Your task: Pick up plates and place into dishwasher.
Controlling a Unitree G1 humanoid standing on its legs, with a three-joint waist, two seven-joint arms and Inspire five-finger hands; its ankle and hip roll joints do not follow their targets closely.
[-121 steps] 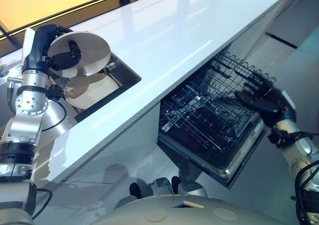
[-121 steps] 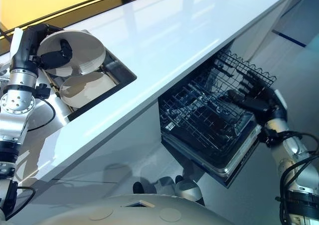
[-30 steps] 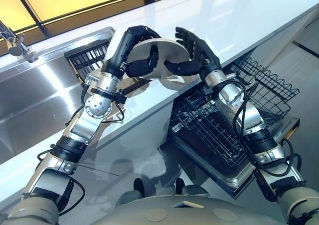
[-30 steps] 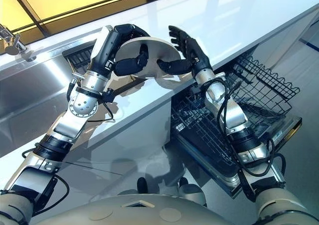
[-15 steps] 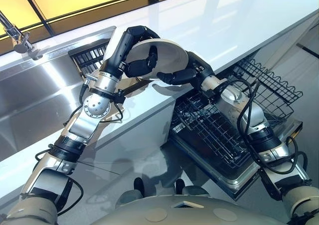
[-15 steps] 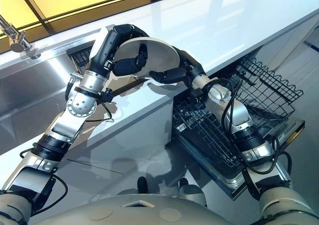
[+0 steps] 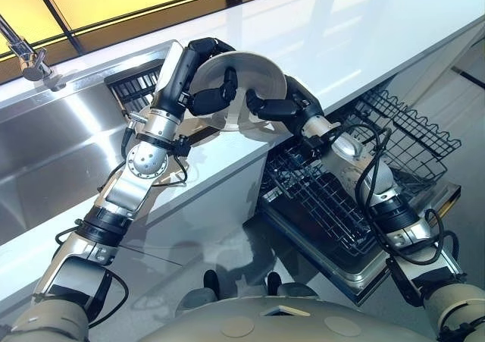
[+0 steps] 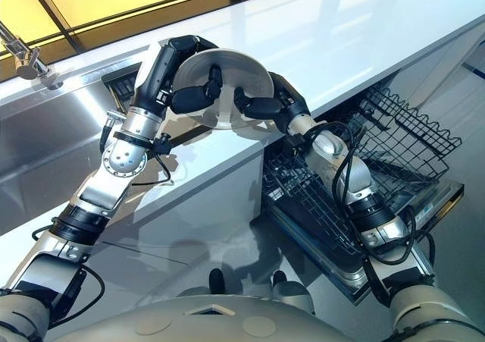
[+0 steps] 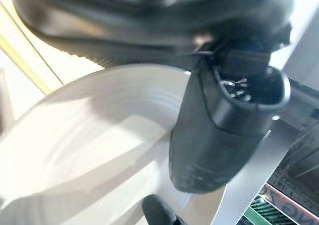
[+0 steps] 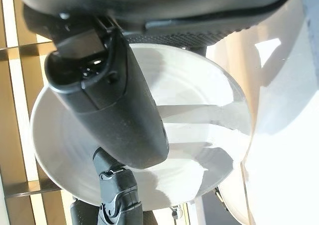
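At upper centre, left hand (image 7: 214, 99) and right hand (image 7: 279, 108) both clamp fingers and thumb on the plate (image 7: 244, 70), whereas a second ago the right was spread open.

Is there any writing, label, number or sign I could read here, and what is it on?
None can be read.
A pink strip past the plate in the left wrist view bears dark lettering, too blurred to read.
The plate, left hand, right hand, counter and dishwasher rack show no print.
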